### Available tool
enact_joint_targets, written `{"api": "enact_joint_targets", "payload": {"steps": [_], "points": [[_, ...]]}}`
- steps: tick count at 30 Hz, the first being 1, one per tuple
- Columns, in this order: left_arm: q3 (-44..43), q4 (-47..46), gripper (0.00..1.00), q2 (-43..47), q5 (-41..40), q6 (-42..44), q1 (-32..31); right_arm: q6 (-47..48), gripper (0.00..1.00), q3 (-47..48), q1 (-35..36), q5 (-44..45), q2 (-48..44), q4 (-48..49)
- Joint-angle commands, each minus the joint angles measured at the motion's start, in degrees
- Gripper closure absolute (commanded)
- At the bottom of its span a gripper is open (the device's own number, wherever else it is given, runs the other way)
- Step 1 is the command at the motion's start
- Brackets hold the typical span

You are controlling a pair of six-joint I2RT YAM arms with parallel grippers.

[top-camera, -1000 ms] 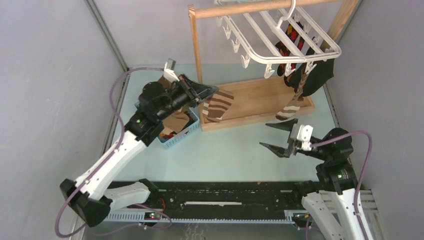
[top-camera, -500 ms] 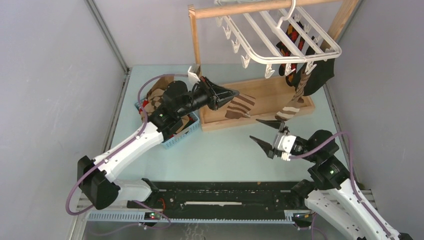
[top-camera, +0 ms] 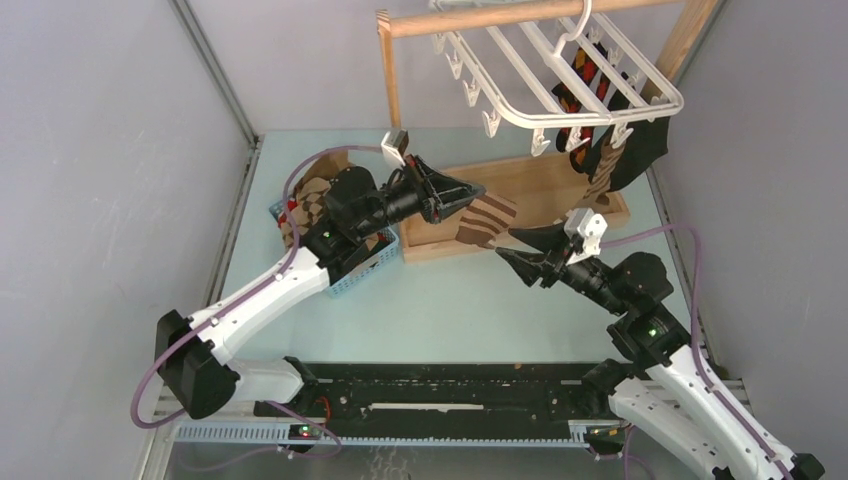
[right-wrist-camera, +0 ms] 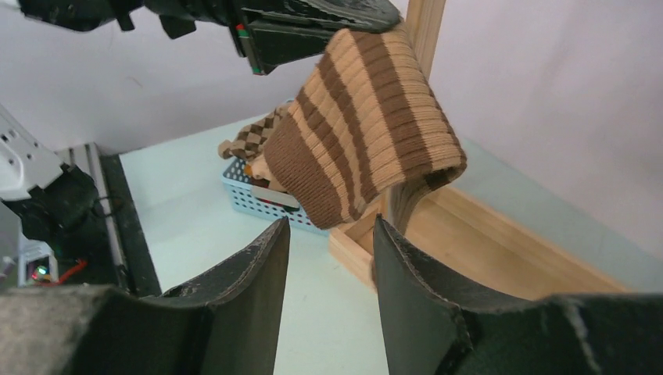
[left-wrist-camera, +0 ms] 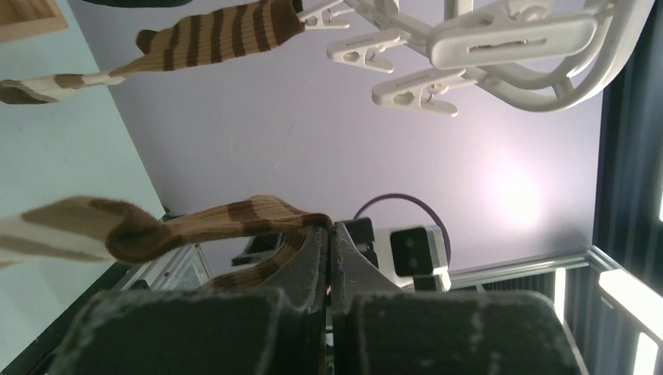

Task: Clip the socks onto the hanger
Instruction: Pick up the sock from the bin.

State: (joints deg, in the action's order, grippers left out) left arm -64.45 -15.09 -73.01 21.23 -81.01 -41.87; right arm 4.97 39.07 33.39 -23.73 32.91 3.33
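Pale table [top-camera: 450, 310], left gripper [top-camera: 474, 191] pinching striped sock [top-camera: 488, 218]

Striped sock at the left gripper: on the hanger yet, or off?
Off. The striped sock hangs doubled over from the shut left gripper, below and apart from the clips of the hanger.

Left gripper [top-camera: 476, 191] swung rightward from above the blue basket [top-camera: 368, 268], striped sock [top-camera: 487, 219] still hanging spread, right gripper [top-camera: 506, 243] risen close beside the sock, jaws narrower
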Motion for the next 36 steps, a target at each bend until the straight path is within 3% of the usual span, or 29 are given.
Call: {"api": "enact_joint_targets", "payload": {"steps": [1,10,12,16,17,20,25,29,36], "points": [[-0.51,-4.02,1.0,0.38,2.35,1.3,-1.24,-9.55,0.48,1.4,-0.52,2.94,1.17,5.28],[-1.14,-5.16,1.0,-0.33,2.89,1.47,-2.67,-16.62,0.53,2.18,-1.16,1.86,3.07,9.03],[-1.47,-5.46,1.0,-0.69,3.21,1.54,-2.9,-17.97,0.61,2.3,-1.28,2.35,3.63,9.76],[-1.8,-5.47,1.0,-0.88,3.15,2.1,-3.06,-20.26,0.95,3.01,-1.57,0.54,3.94,10.07],[-1.56,-5.29,1.0,-0.71,2.74,2.46,-2.97,-20.75,1.0,3.28,-1.61,-0.35,3.89,10.03],[-0.82,-3.63,0.98,-0.02,1.5,4.3,-2.7,-22.0,1.0,3.87,-2.12,-2.97,3.85,10.04],[2.14,-0.24,0.7,3.66,1.35,12.31,1.06,-26.45,1.0,5.22,-4.7,-5.12,3.76,7.57],[5.91,5.62,0.46,9.52,4.65,28.24,4.66,-29.84,1.0,5.26,-7.41,-5.84,3.59,5.25],[10.72,0.9,0.29,13.2,19.96,35.79,5.74,-30.86,1.0,5.27,-8.6,-7.33,4.13,5.9]]}}
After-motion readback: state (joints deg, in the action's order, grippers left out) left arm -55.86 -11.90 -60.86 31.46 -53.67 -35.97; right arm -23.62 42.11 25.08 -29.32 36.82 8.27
